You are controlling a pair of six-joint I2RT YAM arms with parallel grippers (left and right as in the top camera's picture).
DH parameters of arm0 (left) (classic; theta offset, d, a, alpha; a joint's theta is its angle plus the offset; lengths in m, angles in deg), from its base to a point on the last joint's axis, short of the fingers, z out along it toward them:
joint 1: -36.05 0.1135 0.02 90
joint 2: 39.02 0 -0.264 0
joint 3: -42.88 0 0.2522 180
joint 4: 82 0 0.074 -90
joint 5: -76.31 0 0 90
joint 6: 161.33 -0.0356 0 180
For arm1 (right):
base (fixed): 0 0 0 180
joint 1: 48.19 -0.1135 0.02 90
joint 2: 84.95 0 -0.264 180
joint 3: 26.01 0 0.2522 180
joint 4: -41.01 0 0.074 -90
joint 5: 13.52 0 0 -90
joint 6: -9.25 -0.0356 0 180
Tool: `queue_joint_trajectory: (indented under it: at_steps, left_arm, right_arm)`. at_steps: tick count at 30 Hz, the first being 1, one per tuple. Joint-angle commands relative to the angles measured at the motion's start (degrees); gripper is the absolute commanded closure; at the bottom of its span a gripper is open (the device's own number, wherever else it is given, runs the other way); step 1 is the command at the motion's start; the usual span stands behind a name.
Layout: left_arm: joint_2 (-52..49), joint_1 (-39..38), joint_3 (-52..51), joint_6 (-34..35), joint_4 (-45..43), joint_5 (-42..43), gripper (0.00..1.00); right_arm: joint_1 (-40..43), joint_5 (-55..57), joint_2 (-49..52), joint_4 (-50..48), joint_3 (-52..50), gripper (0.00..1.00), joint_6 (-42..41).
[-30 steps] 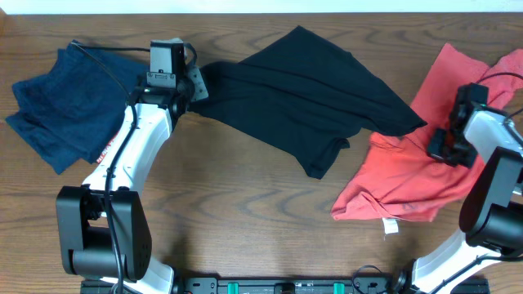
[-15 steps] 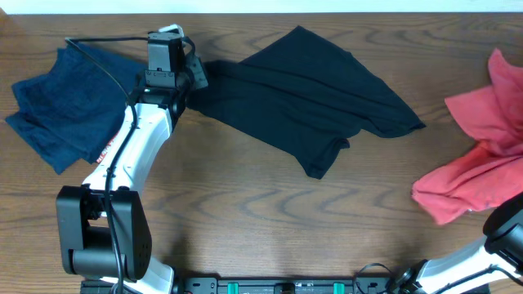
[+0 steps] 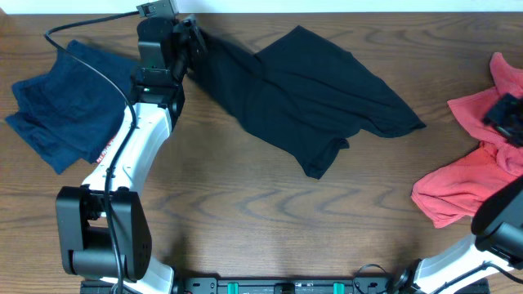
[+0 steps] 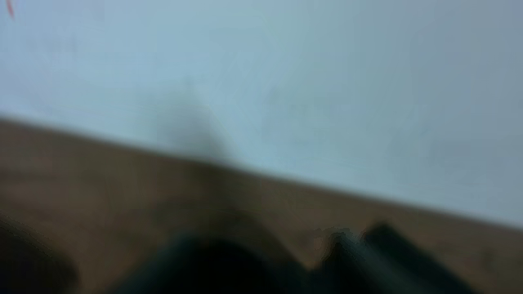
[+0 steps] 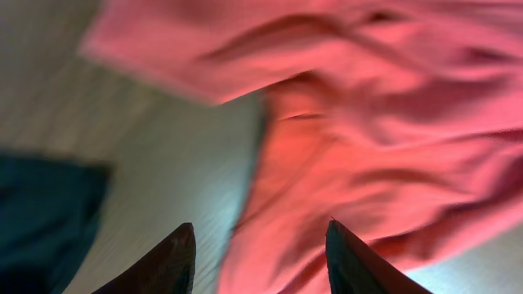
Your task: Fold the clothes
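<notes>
Left claw (image 3: 192, 41) seems to be letting go of black T-shirt (image 3: 302, 90) corner, right claw (image 5: 260, 229) apart; likely spreading step, next pull flat.

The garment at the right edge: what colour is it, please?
The garment is pinkish-red, clearest from the right wrist.

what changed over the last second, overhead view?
Left claw moved toward the far edge of the table, dragging the left corner of the black T-shirt with it. The red garment went from spread out to bunched at the right edge; the right claw is open over it. The navy garments and the rest of the shirt stayed put.
</notes>
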Motion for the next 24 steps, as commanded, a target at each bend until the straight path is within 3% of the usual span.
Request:
queue_joint_trajectory:
  at_steps: [1,7,12,20,24]
  left_arm:
    - [-0.1,0.1,1.7,-0.7,7.2,5.5,0.04]
    - [-0.1,-2.4,1.4,6.0,31.7,20.4,0.02]
    - [-0.1,-9.5,-0.4,7.8,40.8,23.7,0.02]
    - [-3.0,-25.9,-9.1,21.3,34.5,19.8,0.00]
    - [-6.9,-31.8,-11.2,26.6,26.2,19.8,0.08]
  right_arm:
    - [-4.7,-3.9,-0.5,0.8,0.0,0.50,3.6]
    - [-10.8,-3.9,-0.5,1.5,-0.5,0.47,5.8]
    - [-12.8,-3.9,-0.5,1.6,-1.0,0.46,5.8]
    - [-13.0,-3.9,-0.5,3.5,-1.2,0.46,6.9]
    - [-12.9,-3.9,-0.5,4.2,-1.2,0.46,7.5]
